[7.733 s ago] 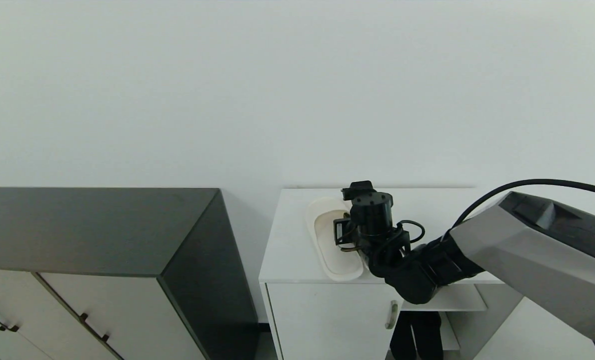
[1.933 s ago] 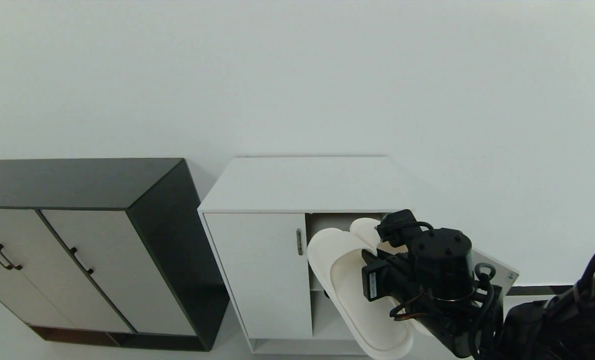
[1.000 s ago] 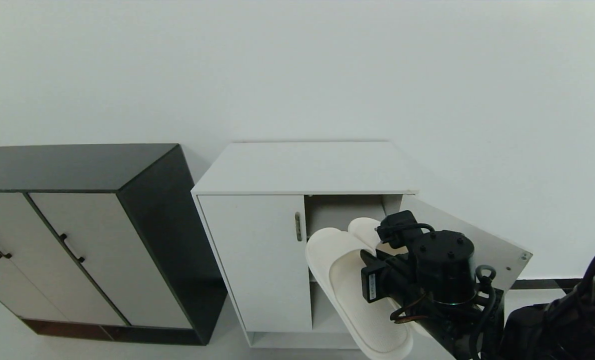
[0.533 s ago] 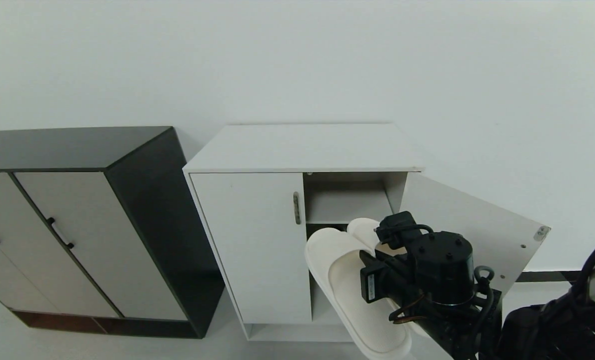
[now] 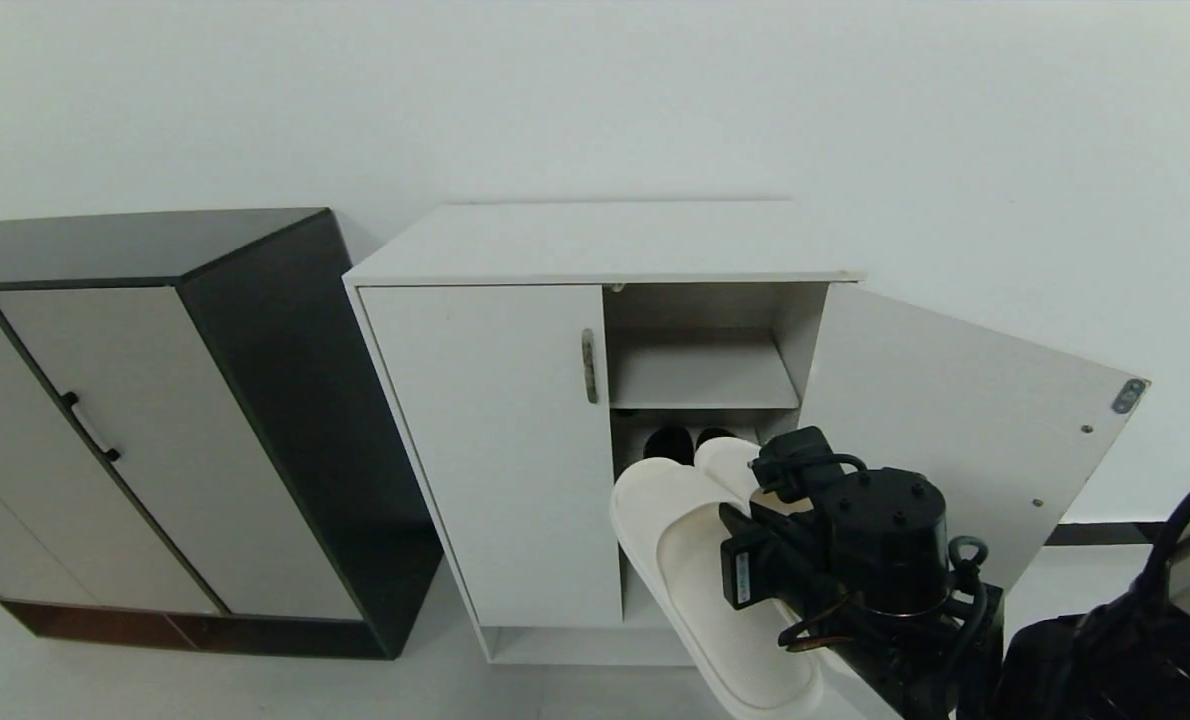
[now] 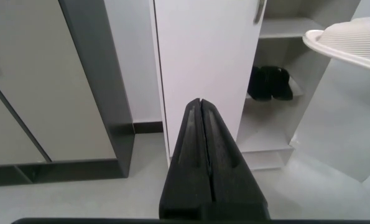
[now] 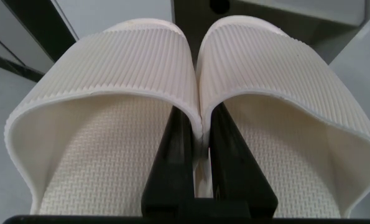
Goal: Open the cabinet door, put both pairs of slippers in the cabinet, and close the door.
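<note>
Slippers update: the white pair [image 5: 690,545] is up in the air in front of the open half of the white cabinet [image 5: 605,240], toes pointing at the opening. The right gripper [image 7: 199,163] has one finger down inside each slipper, and its jaws pinch the two inner side walls together, so both slippers hang side by side, touching, from that one grip. Can't tell how close the toes are to the shelf fronts.

The right-hand door [image 5: 945,420] is swung wide open, and the left-hand door [image 5: 485,450] is closed, with its little handle [image 5: 588,366] at the inner edge. Inside the open half, the top shelf [image 5: 705,375] is bare. A black pair [image 5: 690,440] sits on the shelf right below it, more toward the closed-door side than toward the hinge side.

The left gripper [image 6: 200,109] is low in front of the closed door with its jaws pressed flat together, nothing between them.

A dark cabinet [image 5: 285,400] with pale doors stands just beside the white one on the closed-door side.
</note>
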